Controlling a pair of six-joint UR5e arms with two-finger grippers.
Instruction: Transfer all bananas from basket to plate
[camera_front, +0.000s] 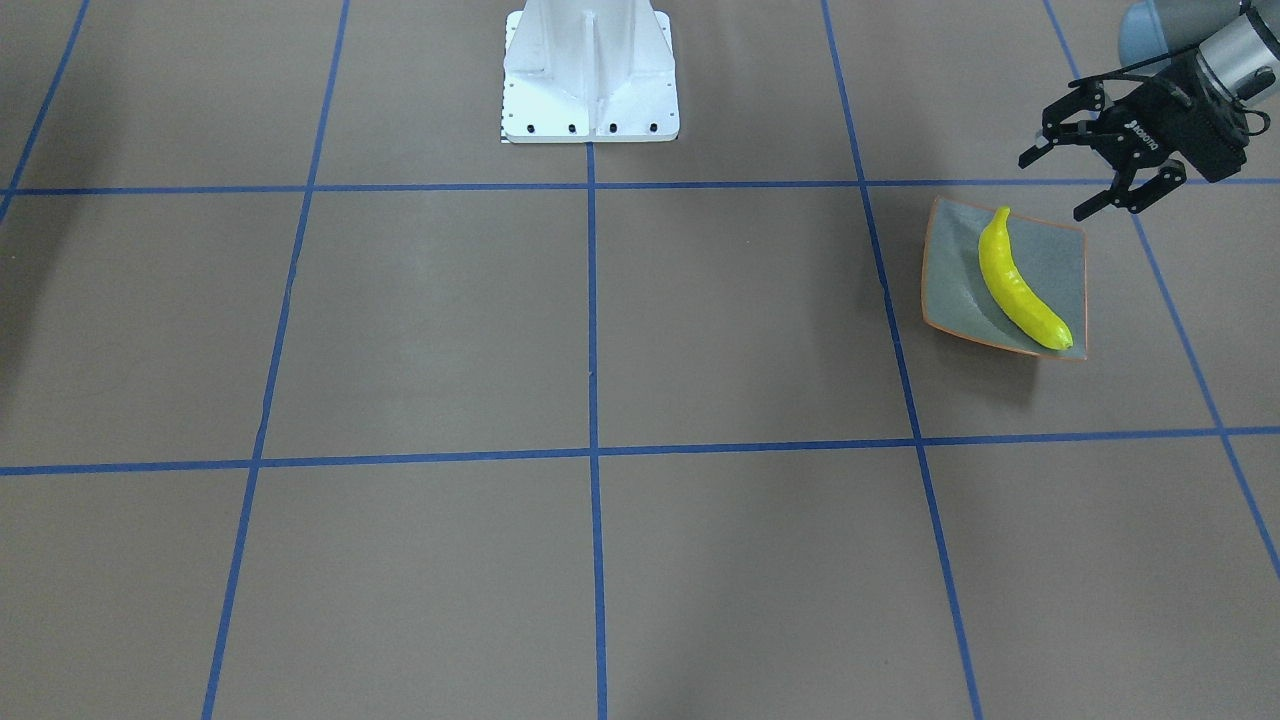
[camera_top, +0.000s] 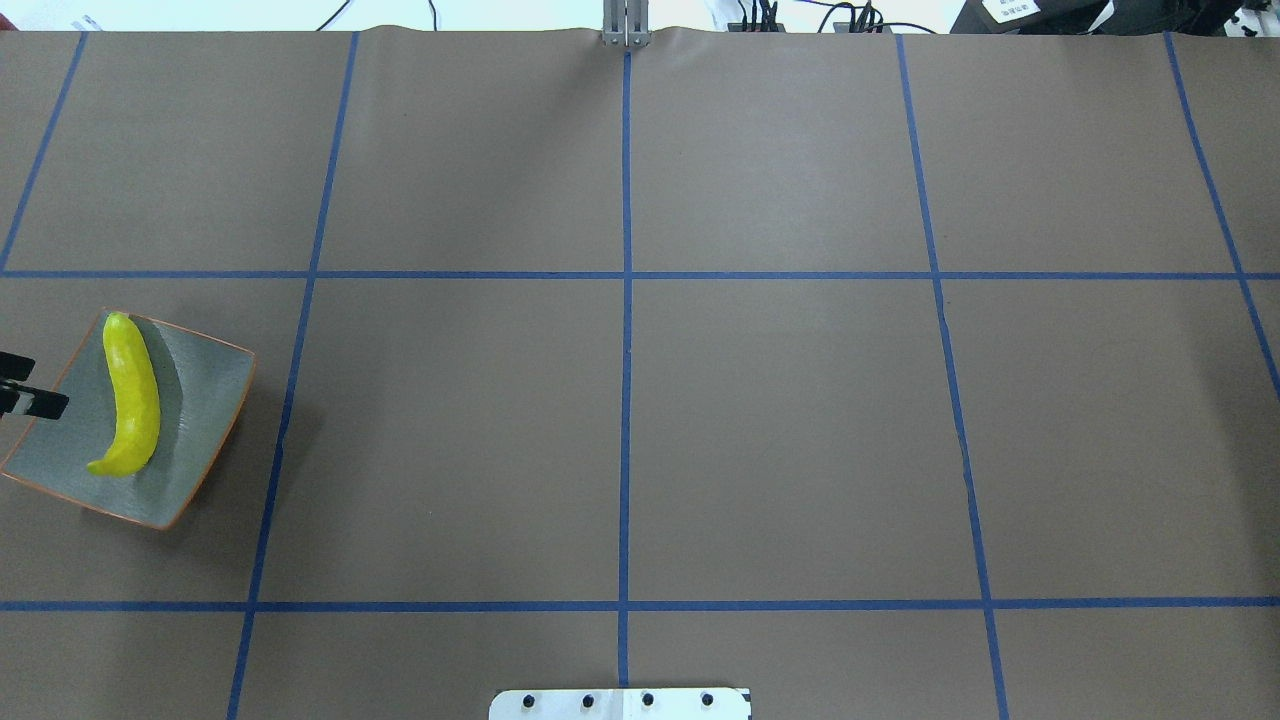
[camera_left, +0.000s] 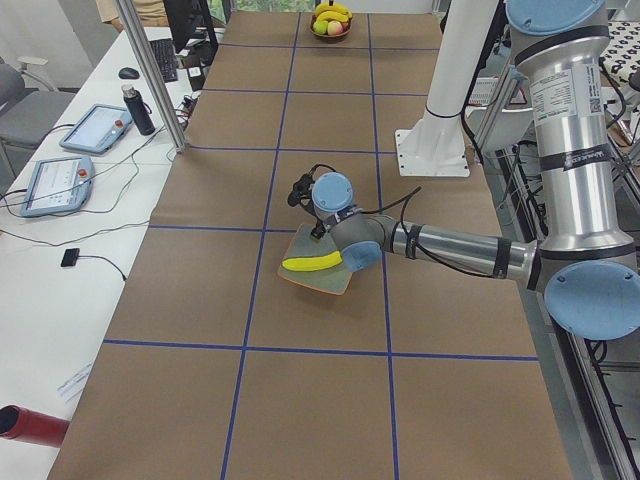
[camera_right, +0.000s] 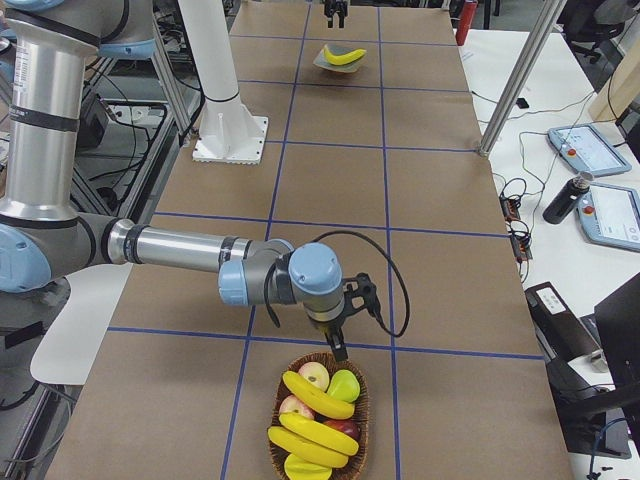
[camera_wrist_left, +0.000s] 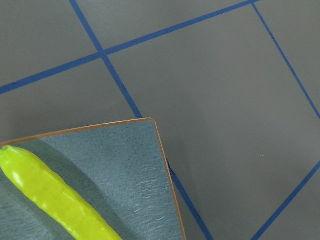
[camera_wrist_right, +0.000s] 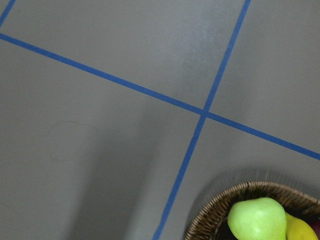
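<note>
One yellow banana (camera_front: 1018, 285) lies diagonally on the grey-blue plate (camera_front: 950, 285) with the orange rim. My left gripper (camera_front: 1058, 186) hangs open and holds nothing, high above the plate's corner on the robot's side; one fingertip (camera_top: 40, 403) shows at the overhead view's left edge. The wicker basket (camera_right: 364, 398) stands at the table's other end, holding several bananas (camera_right: 318, 396) among other fruit. My right gripper (camera_right: 339, 346) hovers over the basket's rim; it is open. The left wrist view shows the banana (camera_wrist_left: 55, 197) and the plate (camera_wrist_left: 130, 170).
In the basket, apples and a green pear (camera_wrist_right: 257, 220) lie beside the bananas. The robot's white base (camera_front: 588, 75) stands at mid table. Blue tape lines grid the brown table cover. Tablets, a bottle and cables lie on the side desk (camera_right: 590, 210).
</note>
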